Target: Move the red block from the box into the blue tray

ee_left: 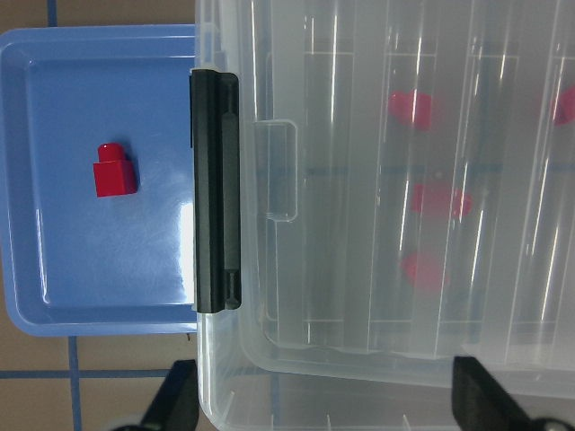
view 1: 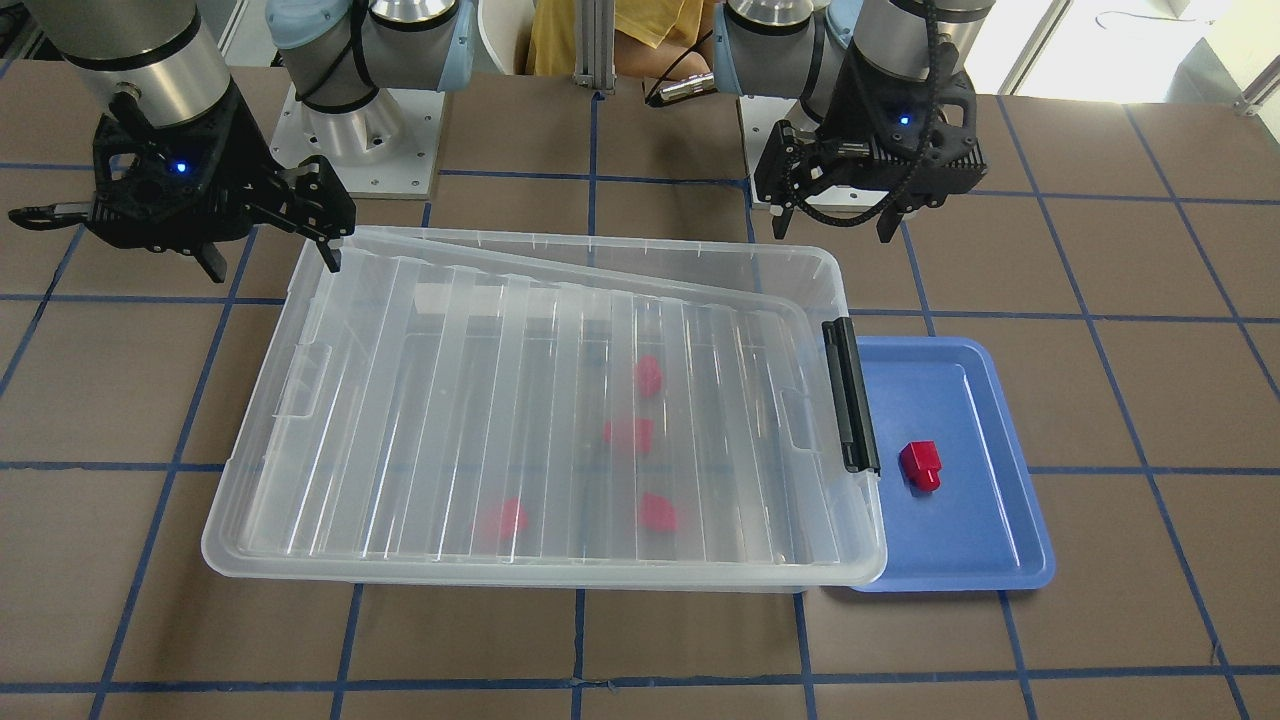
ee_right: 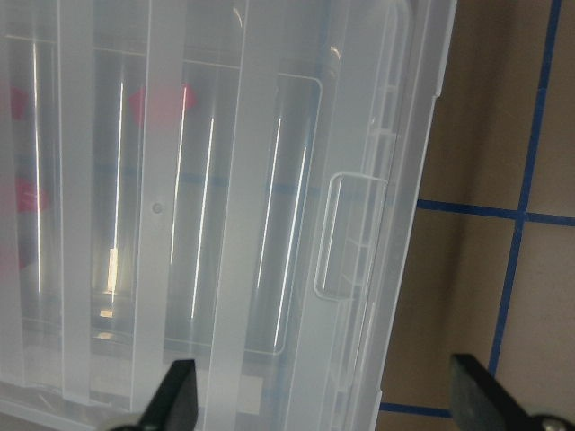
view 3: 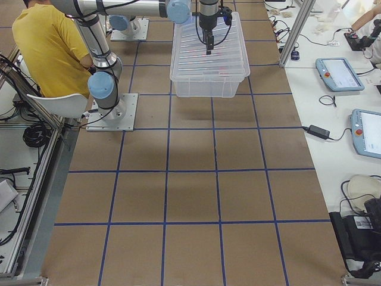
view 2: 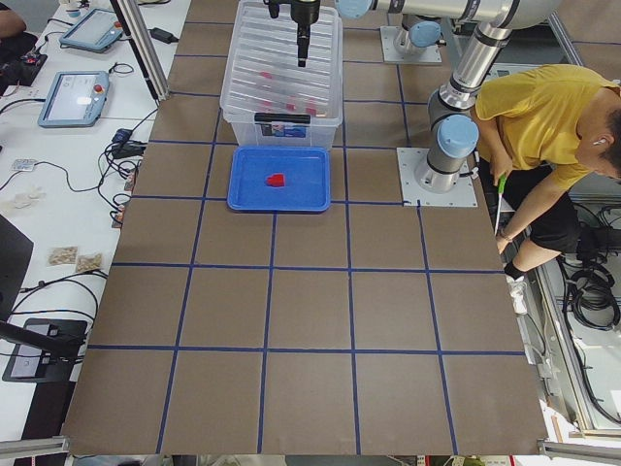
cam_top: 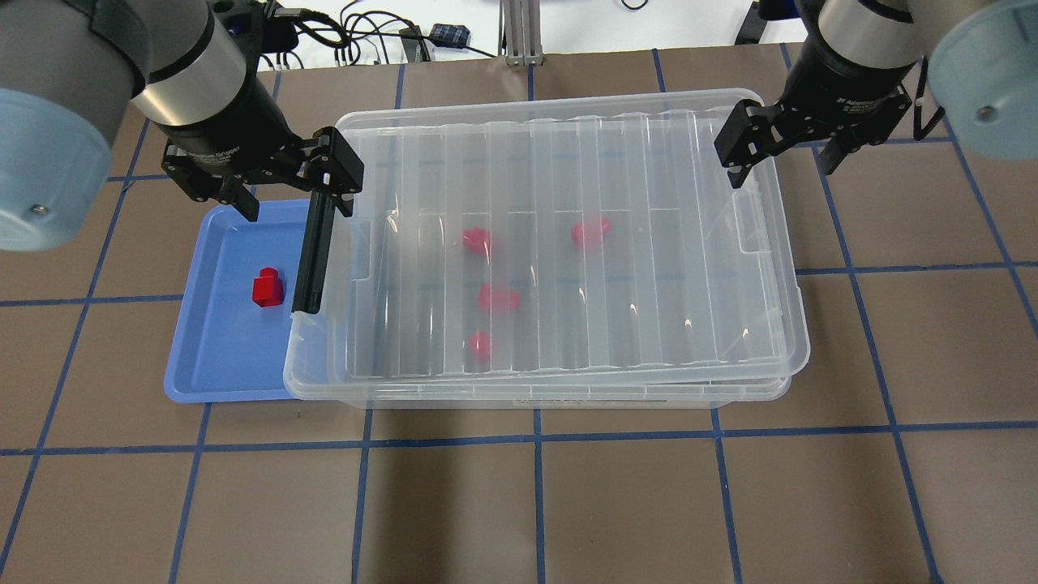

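My left claw (cam_top: 296, 201) and right claw (cam_top: 780, 169) gape empty over the clear plastic bin (cam_top: 799, 350), stepped red block (cam_top: 268, 288) in shallow blue plastic tray (cam_top: 203, 357) at its nine o'clock.

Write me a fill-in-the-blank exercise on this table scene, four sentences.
1. The blue tray holds exactly ____ red block.
2. Through the lid lying on the box, ____ blurred red blocks show.
3. The box's black latch sits on the side next to the ____.
4. The left gripper and right gripper both stand ____, holding nothing.

Missing words: one; four; blue tray; open.
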Available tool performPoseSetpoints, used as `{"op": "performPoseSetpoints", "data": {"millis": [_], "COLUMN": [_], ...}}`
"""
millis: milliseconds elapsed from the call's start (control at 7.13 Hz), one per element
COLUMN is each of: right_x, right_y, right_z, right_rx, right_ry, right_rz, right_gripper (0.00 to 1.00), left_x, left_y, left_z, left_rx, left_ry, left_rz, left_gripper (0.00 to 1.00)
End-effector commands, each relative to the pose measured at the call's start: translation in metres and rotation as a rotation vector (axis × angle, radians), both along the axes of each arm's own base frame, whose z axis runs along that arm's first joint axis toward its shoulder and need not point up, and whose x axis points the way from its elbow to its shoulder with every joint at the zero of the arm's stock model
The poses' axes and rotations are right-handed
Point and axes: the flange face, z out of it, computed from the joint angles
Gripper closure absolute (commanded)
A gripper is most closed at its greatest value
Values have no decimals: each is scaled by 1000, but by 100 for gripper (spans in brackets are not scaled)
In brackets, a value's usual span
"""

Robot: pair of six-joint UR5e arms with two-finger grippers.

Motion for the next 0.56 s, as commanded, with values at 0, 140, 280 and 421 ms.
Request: {"op": "performPoseSetpoints", "data": {"millis": [0,140,280,421], "right_x": [0,0,0,0], "right_y": [-1,-1,-7,-9], "right_z": [1,-4,-7,-7], "right_rx": [-5,4,7,6], "right_ry": [-7,-7,-9,-9], "right_rz": [0,0,0,-1], "right_gripper": [0,0,0,0], "left_x": [0,0,0,0], "left_y": [1,1,1,2], "left_z": [2,2,2,2], "left_rx": [-2,-4,-4,-5], "left_ry": [0,0,1,0], "left_rz": [0,0,0,0], "left_gripper": [0,0,0,0]}}
